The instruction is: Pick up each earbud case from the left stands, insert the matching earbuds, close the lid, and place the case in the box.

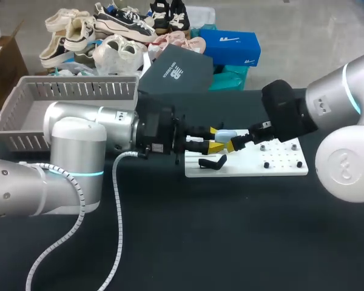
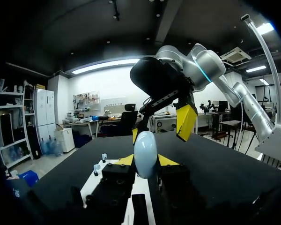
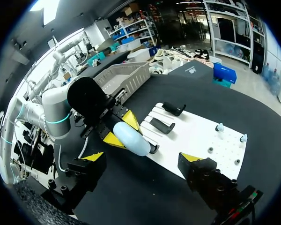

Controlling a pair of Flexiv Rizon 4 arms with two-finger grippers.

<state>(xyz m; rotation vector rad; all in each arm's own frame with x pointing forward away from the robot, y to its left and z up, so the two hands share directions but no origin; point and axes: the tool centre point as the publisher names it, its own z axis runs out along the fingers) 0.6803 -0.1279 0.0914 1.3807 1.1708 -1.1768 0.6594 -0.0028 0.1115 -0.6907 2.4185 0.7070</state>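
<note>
I hold the case (image 2: 145,153) in the L gripper (image 1: 218,139), clamped on it from both sides, above the white board (image 1: 279,167) w/ the stands. The R gripper (image 3: 142,157) is spread wide and empty, its tips near the case; I can't tell if one touches. The lid looks shut, so opening it is next, I think. Hold L firm and level, bring one R finger to the lid edge slowly, no side push, or the case may twist out. Earbuds (image 3: 219,127) sit on the board's far pegs. The basket (image 1: 24,103) is behind the L arm.
</note>
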